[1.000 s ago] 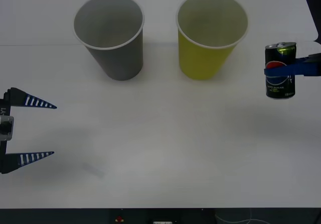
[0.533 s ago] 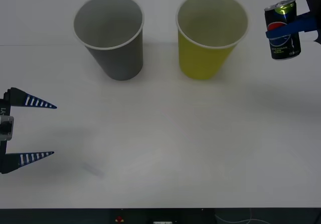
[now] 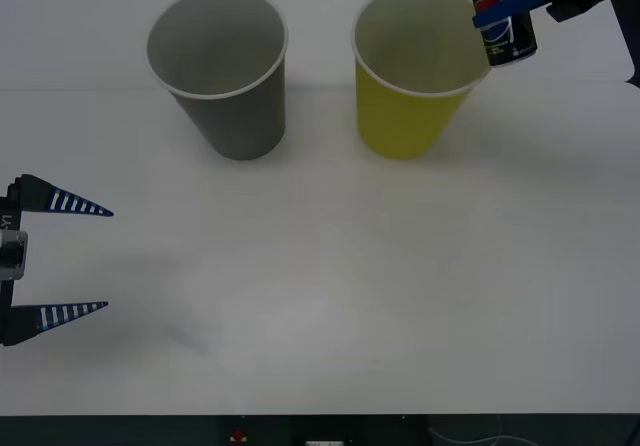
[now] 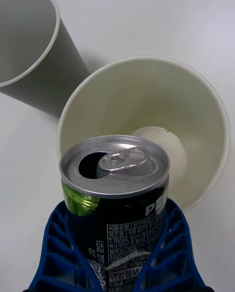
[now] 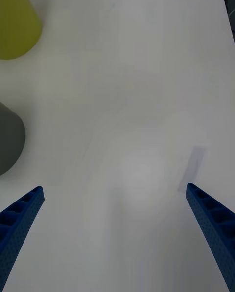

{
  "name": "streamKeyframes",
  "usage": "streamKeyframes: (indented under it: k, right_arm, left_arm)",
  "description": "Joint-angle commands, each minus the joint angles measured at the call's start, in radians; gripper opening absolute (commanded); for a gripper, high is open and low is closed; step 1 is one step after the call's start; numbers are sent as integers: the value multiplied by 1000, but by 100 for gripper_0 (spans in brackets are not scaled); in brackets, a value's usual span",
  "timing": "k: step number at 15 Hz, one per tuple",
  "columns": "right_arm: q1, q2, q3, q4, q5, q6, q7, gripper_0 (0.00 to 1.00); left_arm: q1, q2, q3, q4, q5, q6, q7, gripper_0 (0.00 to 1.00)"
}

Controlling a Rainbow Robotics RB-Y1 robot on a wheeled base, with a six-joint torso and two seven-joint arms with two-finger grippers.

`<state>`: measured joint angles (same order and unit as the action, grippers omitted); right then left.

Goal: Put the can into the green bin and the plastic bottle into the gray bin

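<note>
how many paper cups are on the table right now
2. The gray bin stands at the far left of the table; the green bin stands to its right, with the can in the right gripper near its rim.

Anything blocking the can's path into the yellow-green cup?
Nothing visible. The right end effector holds the small dark metal can raised at the far right rim of the yellow-green paper cup, whose mouth is open and inside bare. The gray paper cup stands apart to its left.
</note>
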<state>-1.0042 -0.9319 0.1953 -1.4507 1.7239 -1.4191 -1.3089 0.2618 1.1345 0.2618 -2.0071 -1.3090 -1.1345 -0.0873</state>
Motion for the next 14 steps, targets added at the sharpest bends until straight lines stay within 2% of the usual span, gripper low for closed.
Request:
streamKeyframes:
  k: [1,4,8,9,11,12,13,14]
  right_arm:
    - [-83,74,55,104,86,20,0,0]
    - [-139,139,102,188,145,66,0,0]
    - [-157,151,133,210,143,86,5,0]
    - [-157,151,131,210,141,86,14,3]
    - [-157,150,131,211,140,81,37,67]
    - [-157,148,131,211,140,75,37,89]
    - [-157,148,131,210,140,72,37,100]
    - [-157,148,131,210,137,72,37,100]
  left_arm:
    - [0,0,0,0,0,0,0,100]
    - [0,0,0,0,0,0,0,100]
    - [0,0,0,0,0,0,0,100]
    - [0,0,0,0,0,0,0,100]
    - [0,0,0,0,0,0,0,100]
    - [0,0,0,0,0,0,0,100]
    - [0,0,0,0,0,0,0,100]
    - [0,0,0,0,0,0,0,100]
